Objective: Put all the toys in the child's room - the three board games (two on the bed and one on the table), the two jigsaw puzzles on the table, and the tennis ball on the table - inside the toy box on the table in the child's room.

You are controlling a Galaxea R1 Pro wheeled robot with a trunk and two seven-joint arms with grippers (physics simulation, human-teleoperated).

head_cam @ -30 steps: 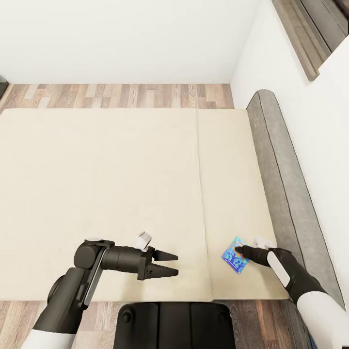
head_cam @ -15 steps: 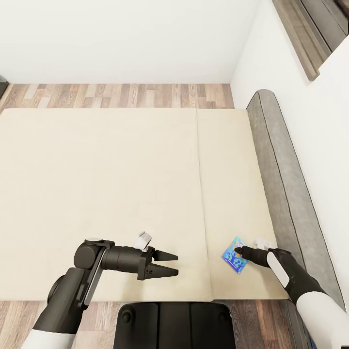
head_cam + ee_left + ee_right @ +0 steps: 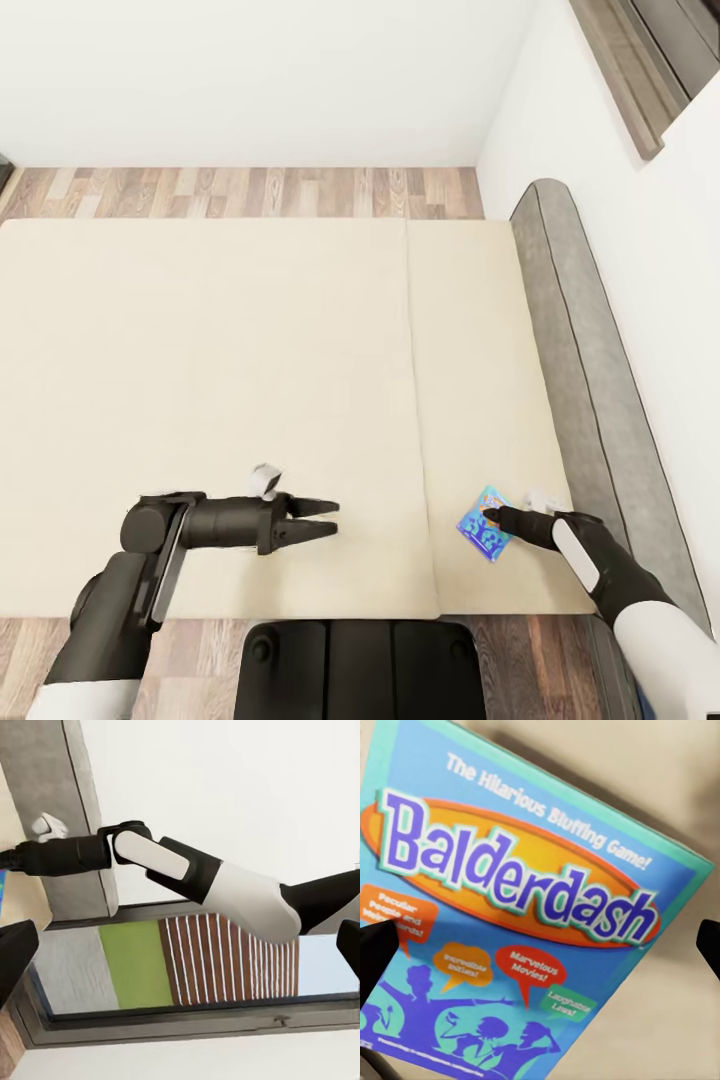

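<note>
One cream bed (image 3: 250, 400) spans the head view's middle, its grey headboard (image 3: 590, 380) along the right against a white wall, plank floor (image 3: 250, 195) beyond. The small blue board game (image 3: 484, 525) lies lower right, the right gripper (image 3: 492, 516) at its edge, grip unclear. The left gripper (image 3: 325, 518), wide open and empty, has shifted left and turned since earlier.

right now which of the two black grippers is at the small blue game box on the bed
The right gripper: its tips sit at the small blue Balderdash box near the grey headboard. The left gripper hovers over bare cream mattress, well apart from the box.
</note>
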